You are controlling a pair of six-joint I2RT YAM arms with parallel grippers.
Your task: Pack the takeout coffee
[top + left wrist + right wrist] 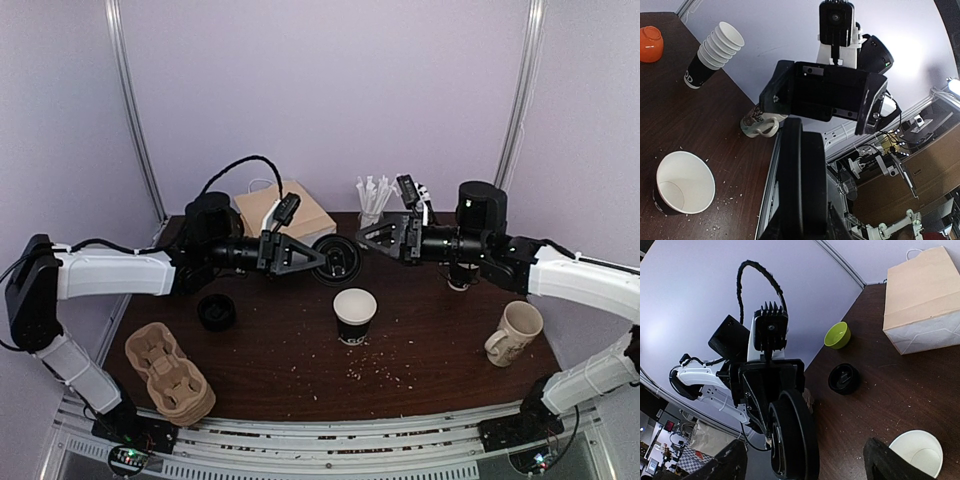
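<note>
Top external view shows the cup (354, 316) standing open on the surface (440, 345), lid not yet on. Left pincer (322, 259) holds the black lid (340, 260) in air; right pincer (378, 238) stands wide, empty.

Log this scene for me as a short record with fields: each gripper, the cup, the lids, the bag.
left gripper: shut on a black lid, held on edge above the table
right gripper: open, empty, facing that lid
paper cup: upright on the table, no lid on
spare lid: flat on the table, left of the cup
paper bag: far edge, behind the left gripper
</note>
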